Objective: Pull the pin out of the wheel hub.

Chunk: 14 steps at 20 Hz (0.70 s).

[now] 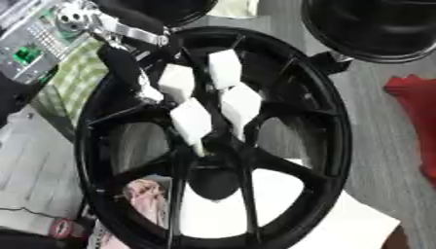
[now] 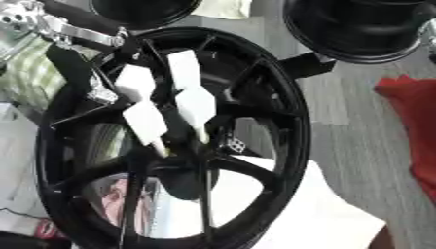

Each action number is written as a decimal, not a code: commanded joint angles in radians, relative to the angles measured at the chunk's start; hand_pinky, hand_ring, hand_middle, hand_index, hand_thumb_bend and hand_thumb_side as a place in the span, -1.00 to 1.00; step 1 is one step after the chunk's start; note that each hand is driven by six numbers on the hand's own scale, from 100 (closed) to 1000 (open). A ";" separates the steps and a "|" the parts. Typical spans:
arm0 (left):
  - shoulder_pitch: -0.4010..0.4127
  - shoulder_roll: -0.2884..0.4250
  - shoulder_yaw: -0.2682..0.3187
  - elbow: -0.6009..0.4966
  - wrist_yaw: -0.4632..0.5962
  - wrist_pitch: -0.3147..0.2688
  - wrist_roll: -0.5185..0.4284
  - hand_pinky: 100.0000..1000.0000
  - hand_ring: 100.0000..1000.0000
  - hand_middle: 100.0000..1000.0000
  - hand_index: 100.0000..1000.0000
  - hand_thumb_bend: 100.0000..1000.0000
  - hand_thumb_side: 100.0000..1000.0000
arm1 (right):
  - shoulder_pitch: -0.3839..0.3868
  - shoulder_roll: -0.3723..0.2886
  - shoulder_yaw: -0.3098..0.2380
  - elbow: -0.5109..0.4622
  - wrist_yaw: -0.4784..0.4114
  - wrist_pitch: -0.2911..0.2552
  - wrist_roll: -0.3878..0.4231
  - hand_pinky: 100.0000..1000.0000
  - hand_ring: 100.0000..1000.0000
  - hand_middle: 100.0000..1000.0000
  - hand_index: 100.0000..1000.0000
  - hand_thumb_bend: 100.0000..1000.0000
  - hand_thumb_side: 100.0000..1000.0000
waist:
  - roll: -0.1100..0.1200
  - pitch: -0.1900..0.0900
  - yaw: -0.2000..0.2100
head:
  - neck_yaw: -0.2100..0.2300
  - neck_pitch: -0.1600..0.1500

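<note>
Wheel hub (image 1: pixel 319 126): black, spoked, fills the view.
Left hand (image 1: pixel 208 104): black fingers at the upper left of the wheel, beside the upper-left white piece; whether they pinch anything cannot be told.

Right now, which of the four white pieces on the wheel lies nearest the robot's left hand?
The upper-left white piece, right beside the left hand; the other three sit farther right or lower on the wheel.

One wheel hub (image 1: pixel 328 126), two other black rims (image 1: pixel 374 29).
</note>
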 commanded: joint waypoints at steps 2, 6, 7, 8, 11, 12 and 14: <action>-0.018 0.013 0.014 -0.015 0.008 0.004 0.000 0.31 0.31 0.20 0.28 -0.49 -0.13 | -0.012 -0.018 -0.011 -0.007 -0.005 -0.003 -0.005 0.75 0.45 0.18 0.45 -0.66 -0.41 | -0.003 -0.014 0.000 | 0.002 -0.009; -0.016 0.014 0.017 -0.019 0.013 0.010 0.000 0.28 0.26 0.14 0.17 -0.61 -0.18 | -0.011 -0.018 -0.012 -0.007 -0.005 -0.003 -0.007 0.75 0.45 0.18 0.45 -0.66 -0.41 | -0.004 -0.013 0.001 | 0.003 -0.012; -0.016 0.015 0.019 -0.021 0.016 0.013 0.000 0.27 0.25 0.13 0.15 -0.66 -0.19 | -0.011 -0.017 -0.012 -0.007 -0.005 -0.003 -0.008 0.75 0.45 0.18 0.45 -0.66 -0.41 | -0.004 -0.013 0.001 | 0.003 -0.012; -0.016 0.015 0.022 -0.022 0.020 0.018 0.000 0.26 0.23 0.11 0.12 -0.72 -0.21 | -0.011 -0.017 -0.012 -0.007 -0.005 -0.003 -0.009 0.75 0.45 0.18 0.45 -0.67 -0.41 | -0.004 -0.013 0.001 | 0.003 -0.012; -0.019 0.016 0.037 -0.020 0.041 0.043 0.000 0.23 0.20 0.06 0.04 -0.80 -0.31 | -0.011 -0.017 -0.013 -0.006 -0.005 -0.003 -0.010 0.75 0.45 0.18 0.45 -0.70 -0.40 | -0.005 -0.013 0.002 | 0.002 -0.012; -0.019 0.017 0.040 -0.021 0.044 0.049 0.000 0.23 0.19 0.06 0.03 -0.80 -0.32 | -0.011 -0.017 -0.013 -0.006 -0.005 -0.003 -0.010 0.75 0.45 0.18 0.45 -0.70 -0.40 | -0.005 -0.014 0.002 | 0.001 -0.012; -0.020 0.018 0.046 -0.027 0.048 0.057 0.000 0.22 0.18 0.03 -0.03 -0.80 -0.35 | -0.011 -0.017 -0.014 -0.007 -0.005 -0.005 -0.012 0.75 0.45 0.18 0.45 -0.70 -0.39 | -0.005 -0.014 0.002 | 0.000 -0.011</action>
